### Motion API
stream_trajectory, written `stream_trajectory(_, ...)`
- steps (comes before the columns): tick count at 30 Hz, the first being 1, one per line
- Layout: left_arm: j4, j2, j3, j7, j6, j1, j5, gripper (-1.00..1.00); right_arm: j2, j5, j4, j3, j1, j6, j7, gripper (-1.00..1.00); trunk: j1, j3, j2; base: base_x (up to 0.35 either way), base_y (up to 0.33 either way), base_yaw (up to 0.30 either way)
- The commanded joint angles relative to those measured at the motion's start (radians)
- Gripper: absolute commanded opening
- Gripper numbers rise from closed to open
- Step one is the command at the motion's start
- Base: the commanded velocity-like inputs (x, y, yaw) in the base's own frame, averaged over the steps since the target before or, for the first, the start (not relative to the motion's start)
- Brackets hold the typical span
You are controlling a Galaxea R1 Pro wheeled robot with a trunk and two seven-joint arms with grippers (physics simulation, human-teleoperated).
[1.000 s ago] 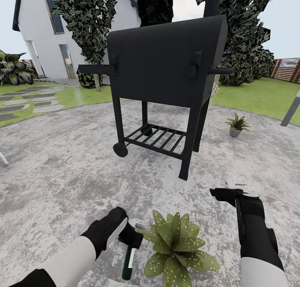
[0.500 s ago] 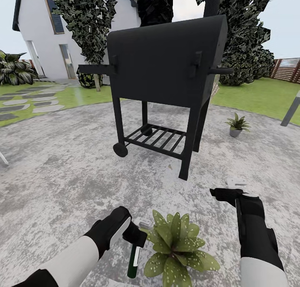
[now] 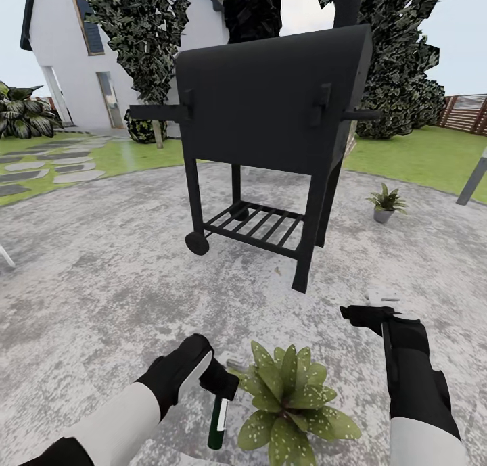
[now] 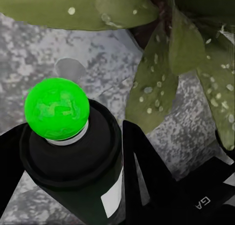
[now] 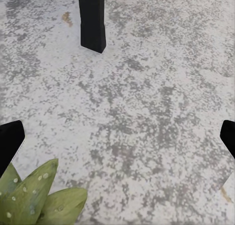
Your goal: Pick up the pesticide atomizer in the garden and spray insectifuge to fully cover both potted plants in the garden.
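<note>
We see a round grey paved circle [image 3: 101, 276] filling the middle and lower frame. A black barbecue grill [image 3: 270, 114] stands on it at centre. One potted plant [image 3: 294, 402] sits at the bottom centre, another potted plant [image 3: 385, 202] at right. Green lawn [image 3: 406, 158] borders the paving.
</note>
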Motion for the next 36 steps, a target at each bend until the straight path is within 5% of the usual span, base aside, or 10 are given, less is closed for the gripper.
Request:
stream_trajectory(1,0.002,0.005,0.0,0.002,0.0,0.0,0.001,-1.0,0.0,0.0,0.0,0.0,0.0,0.0,0.0,1.0,0.0,0.0,0.0,0.0,0.101,0.0)
stream_trajectory(10,-0.005,0.009,0.002,0.019,-0.002,0.0,-0.005,-1.0,0.0,0.0,0.0,0.001,0.0,0.0,0.0,1.0,0.0,0.0,0.0,0.0,0.007,0.0)
stream_trajectory(16,0.001,0.006,0.001,0.105,-0.01,0.0,-0.005,-1.0,0.0,0.0,0.0,0.001,0.0,0.0,0.0,1.0,0.0,0.0,0.0,0.0,0.0,0.0)
stream_trajectory(29,-0.004,0.016,0.005,0.06,-0.088,0.002,0.007,-1.0,0.008,-0.001,0.007,0.007,0.0,-0.001,0.02,1.0,0.0,0.0,0.0,-0.187,0.0,0.0)
stream_trajectory(30,-0.005,0.022,0.009,0.053,-0.124,0.005,0.007,-1.0,0.01,-0.002,0.007,0.009,0.0,-0.006,0.047,1.0,0.0,0.0,0.0,-0.346,0.0,0.0)
stream_trajectory(36,-0.026,0.155,0.064,-0.059,-0.491,0.093,0.014,-1.0,0.014,-0.002,0.004,0.02,0.002,-0.057,0.097,1.0,0.0,0.0,0.0,-0.297,0.034,0.0)
